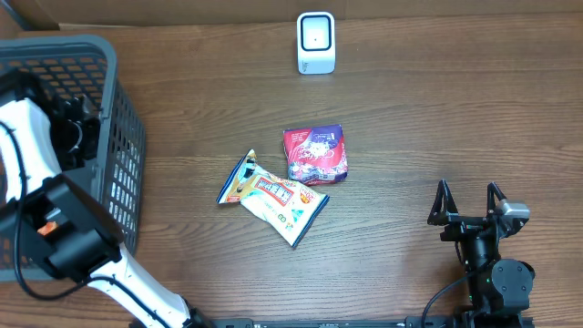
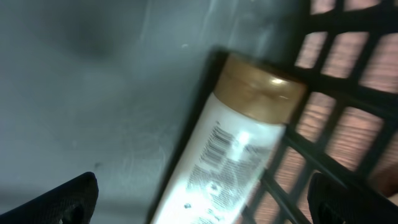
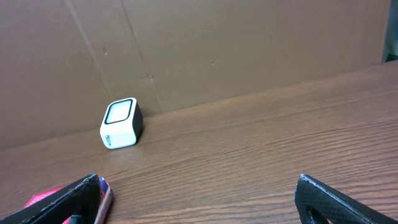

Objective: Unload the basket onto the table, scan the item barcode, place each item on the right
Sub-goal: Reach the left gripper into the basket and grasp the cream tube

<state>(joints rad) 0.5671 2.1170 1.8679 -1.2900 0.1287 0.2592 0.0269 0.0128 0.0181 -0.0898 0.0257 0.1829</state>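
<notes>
- The picking-up step was judged to be in hand: the left gripper (image 2: 202, 190) was held inside the grey plastic lattice basket (image 1: 132, 155), its jaws spread wide with nothing gripped between them.
- The white plastic bottle with a gold cap (image 2: 230, 155) was seen lying on the basket floor against the lattice wall, below the open jaws. Printed bars were made out on its side, though blurred.
- The right gripper (image 1: 469, 205) was seen low at the right of the brown wooden table (image 1: 437, 109), jaws likewise wide and empty.
- The white box-shaped scanner (image 1: 316, 42) was stood at the far edge of the table, well apart from the basket.
- A red foil packet (image 1: 315, 155) and a white, blue and yellow snack packet (image 1: 273, 196) were seen lying mid-table, just beside each other.
- Next, a descent astride the bottle and a closing across its body would be called for. The bottle would then need to be lifted clear of the wall and its printed side turned to the scanner.
</notes>
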